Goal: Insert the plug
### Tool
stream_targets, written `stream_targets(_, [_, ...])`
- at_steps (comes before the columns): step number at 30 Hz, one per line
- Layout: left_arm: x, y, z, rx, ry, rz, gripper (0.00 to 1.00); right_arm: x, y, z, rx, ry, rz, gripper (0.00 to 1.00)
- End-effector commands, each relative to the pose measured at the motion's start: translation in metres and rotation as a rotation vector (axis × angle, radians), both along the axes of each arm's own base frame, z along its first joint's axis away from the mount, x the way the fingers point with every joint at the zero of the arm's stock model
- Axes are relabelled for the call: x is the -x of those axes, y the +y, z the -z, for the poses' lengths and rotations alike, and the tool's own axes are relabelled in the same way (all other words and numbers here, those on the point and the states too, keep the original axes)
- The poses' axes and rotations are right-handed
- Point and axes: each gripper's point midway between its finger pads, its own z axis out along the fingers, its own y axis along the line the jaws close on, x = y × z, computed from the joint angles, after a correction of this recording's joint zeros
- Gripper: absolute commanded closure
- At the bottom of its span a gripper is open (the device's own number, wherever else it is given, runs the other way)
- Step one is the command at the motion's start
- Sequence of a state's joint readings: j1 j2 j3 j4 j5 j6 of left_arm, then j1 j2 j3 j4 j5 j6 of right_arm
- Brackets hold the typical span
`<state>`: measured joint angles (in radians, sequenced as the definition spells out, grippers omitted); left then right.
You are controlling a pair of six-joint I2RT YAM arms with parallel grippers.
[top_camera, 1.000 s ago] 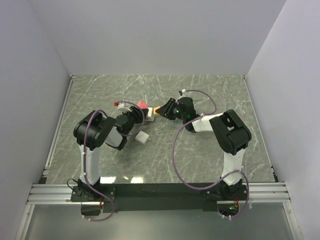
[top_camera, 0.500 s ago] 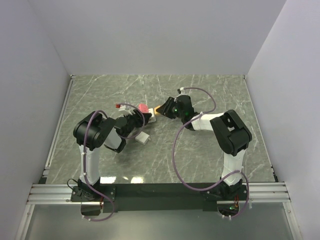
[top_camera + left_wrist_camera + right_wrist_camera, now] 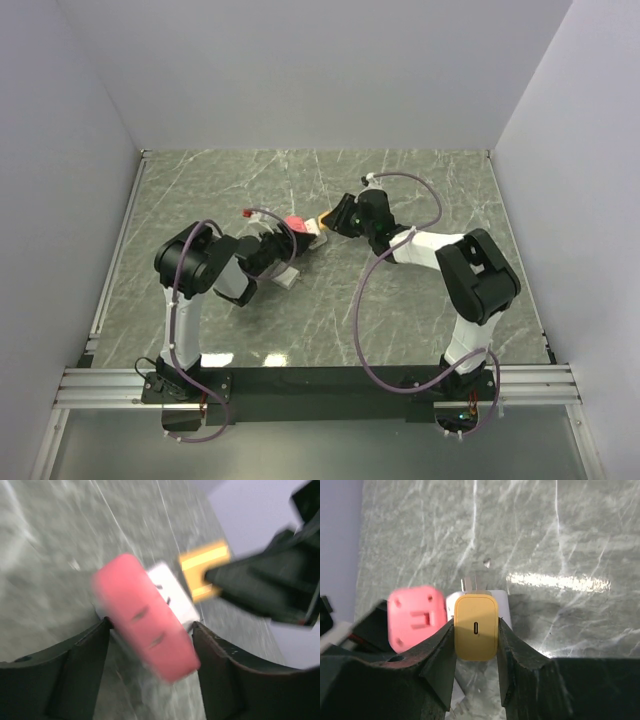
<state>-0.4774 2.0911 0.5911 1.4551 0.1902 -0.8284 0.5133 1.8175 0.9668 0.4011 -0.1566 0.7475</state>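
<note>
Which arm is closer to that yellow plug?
Right. The right end effector is clamped on the yellow plug; the left end effector sits just beside it, flanking the pink block.

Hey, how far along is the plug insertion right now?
Done: the right gripper is clamped on the orange plug, which sits right against the white block. In hand: alignment. The left gripper has its jaws apart around the pink block, apparently loose. Left: I can't see whether the plug is seated. If not, it probably needs pushing home, then releasing.
</note>
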Motion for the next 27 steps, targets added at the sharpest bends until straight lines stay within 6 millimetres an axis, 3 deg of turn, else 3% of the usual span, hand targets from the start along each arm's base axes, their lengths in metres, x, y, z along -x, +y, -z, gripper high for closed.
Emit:
stream_targets(1, [0.080, -0.056, 0.030, -0.010, 0.117, 0.360, 0.28, 0.034, 0.034, -0.021, -0.025, -0.031, -0.145, 1.00])
stream_targets(10, [0.094, -0.033, 0.023, -0.051, 0.102, 0.293, 0.14, 0.039, 0.038, -0.021, 0.013, -0.044, -0.144, 1.00])
stream_targets(12, [0.097, -0.027, 0.017, -0.047, 0.091, 0.275, 0.13, 0.040, 0.039, -0.018, 0.038, -0.045, -0.139, 1.00])
stream_targets(19, [0.103, -0.008, 0.029, -0.130, 0.175, 0.202, 0.11, 0.045, 0.040, -0.017, 0.098, -0.059, -0.122, 1.00])
stream_targets(23, [0.105, -0.004, 0.022, -0.157, 0.183, 0.197, 0.10, 0.050, 0.039, -0.026, 0.096, -0.080, -0.121, 1.00])
stream_targets(26, [0.108, -0.002, 0.004, -0.150, 0.156, 0.196, 0.09, 0.054, 0.037, -0.032, 0.121, -0.100, -0.111, 1.00])
stream_targets(27, [0.111, 0.002, 0.010, -0.171, 0.189, 0.189, 0.09, 0.056, 0.036, -0.036, 0.121, -0.107, -0.113, 1.00])
